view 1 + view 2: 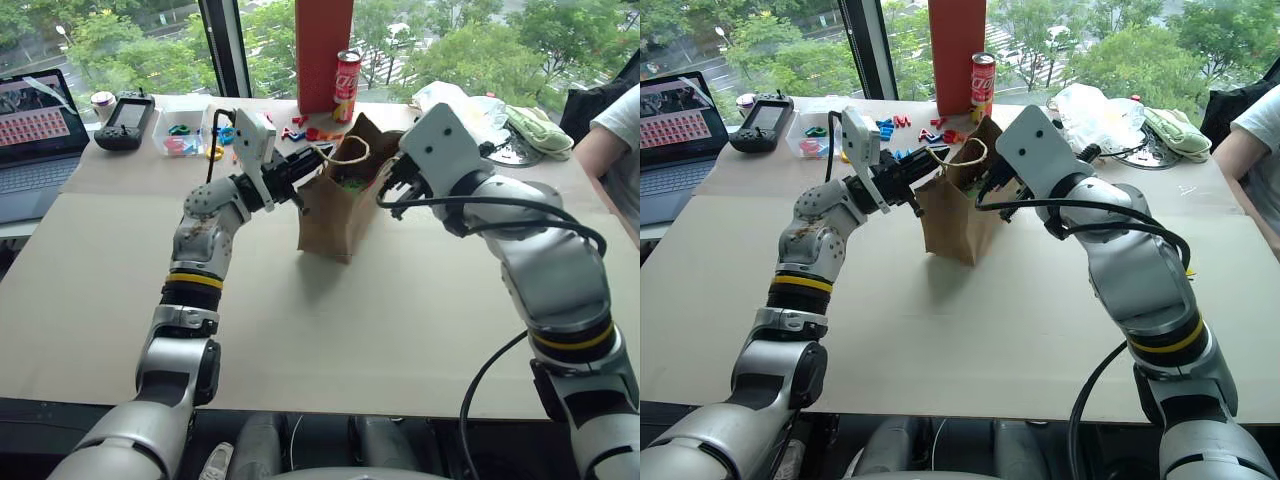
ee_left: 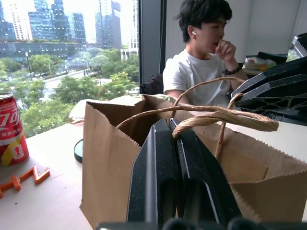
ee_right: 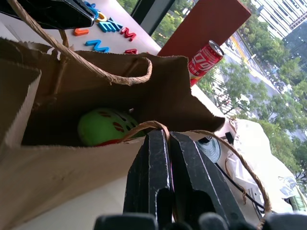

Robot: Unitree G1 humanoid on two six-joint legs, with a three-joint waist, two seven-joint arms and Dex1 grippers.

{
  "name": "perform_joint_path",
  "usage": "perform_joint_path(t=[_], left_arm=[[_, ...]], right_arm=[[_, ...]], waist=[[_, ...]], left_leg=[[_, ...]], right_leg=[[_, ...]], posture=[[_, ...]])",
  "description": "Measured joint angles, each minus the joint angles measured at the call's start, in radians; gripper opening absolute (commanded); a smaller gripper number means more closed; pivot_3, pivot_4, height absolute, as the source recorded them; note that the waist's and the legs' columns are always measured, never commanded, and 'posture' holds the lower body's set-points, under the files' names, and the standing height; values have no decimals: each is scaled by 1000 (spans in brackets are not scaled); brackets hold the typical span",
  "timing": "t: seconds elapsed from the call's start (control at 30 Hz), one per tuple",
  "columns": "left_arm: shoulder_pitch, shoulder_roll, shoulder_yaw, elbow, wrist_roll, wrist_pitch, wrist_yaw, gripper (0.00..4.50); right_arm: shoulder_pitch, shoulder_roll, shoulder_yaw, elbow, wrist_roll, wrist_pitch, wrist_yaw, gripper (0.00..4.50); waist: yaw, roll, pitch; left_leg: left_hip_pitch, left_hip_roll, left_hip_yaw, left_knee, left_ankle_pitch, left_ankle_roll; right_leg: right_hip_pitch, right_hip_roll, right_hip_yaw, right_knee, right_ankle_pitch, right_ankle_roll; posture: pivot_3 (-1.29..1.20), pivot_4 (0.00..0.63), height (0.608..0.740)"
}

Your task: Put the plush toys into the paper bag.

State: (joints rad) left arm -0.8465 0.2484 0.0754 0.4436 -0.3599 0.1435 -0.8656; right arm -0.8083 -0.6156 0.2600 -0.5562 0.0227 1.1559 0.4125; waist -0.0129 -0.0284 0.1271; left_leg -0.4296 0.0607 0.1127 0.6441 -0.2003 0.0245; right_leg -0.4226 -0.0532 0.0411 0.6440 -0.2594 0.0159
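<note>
Fingers (image 3: 160, 172) pinch paper bag (image 1: 335, 215) handles; soda can (image 1: 346, 85), red box (image 1: 322, 50) behind.

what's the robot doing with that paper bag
The robot is holding a brown paper bag upright on the table by its twine handles. The left gripper is shut on one handle and the right gripper on the other, keeping the mouth open. A green plush toy already lies inside, with something red beside it. A cola can, a red box and plastic letters sit behind, and a person sits at the table's right side.
</note>
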Motion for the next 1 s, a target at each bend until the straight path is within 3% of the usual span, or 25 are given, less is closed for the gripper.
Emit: perform_joint_path(t=[0.37, 0.4, 0.43, 0.57, 0.77, 0.8, 1.0], left_arm=[[58, 11, 9, -42, -3, 52, 31, 69], [62, 11, 10, -42, -3, 53, 32, 69], [63, 11, 11, -42, -4, 57, 33, 69], [64, 14, 19, -55, -27, 88, 33, 1214], [64, 34, 46, -133, -108, 216, 32, 3491], [64, 41, 48, -150, -118, 238, 30, 3791], [103, 115, 79, -253, -198, 366, 9, 3791]], right_arm=[[12, 60, 30, 0, 2, 24, -1, 308], [12, 64, 31, 0, 2, 24, -2, 811], [12, 68, 31, 2, 1, 24, -3, 989], [13, 92, 19, 6, 2, 25, -8, 2326], [19, 115, -67, 1, 45, 39, 10, 4447], [22, 108, -88, -4, 56, 42, 21, 4500], [67, 29, -246, -101, 208, 62, 157, 4500]], waist=[[0, 0, 0], [0, 0, 0], [0, 0, 0], [0, 0, 0], [0, 0, 0], [0, 0, 0], [-1, 0, 0]], left_leg=[[0, 0, 0, 0, 0, 0], [0, 0, 0, 0, 0, 0], [0, 0, 0, 0, 0, 0], [0, 0, 0, 0, 0, 0], [0, 0, 0, 0, 0, 0], [0, 0, -1, 0, 0, 0], [1, 0, -2, -1, 0, 0]], right_leg=[[0, 0, 0, 0, 0, 0], [0, 0, 0, 0, 0, 0], [0, 0, 0, 0, 0, 0], [0, 0, 0, 0, 0, 0], [0, 0, -1, 1, 0, 0], [0, 0, -1, 1, 0, 0], [1, 0, 0, 0, 0, 0]], posture=[[0, 150, 740], [0, 150, 740], [0, 150, 740], [0, 150, 740], [0, 150, 740], [0, 150, 740], [0, 150, 740]])
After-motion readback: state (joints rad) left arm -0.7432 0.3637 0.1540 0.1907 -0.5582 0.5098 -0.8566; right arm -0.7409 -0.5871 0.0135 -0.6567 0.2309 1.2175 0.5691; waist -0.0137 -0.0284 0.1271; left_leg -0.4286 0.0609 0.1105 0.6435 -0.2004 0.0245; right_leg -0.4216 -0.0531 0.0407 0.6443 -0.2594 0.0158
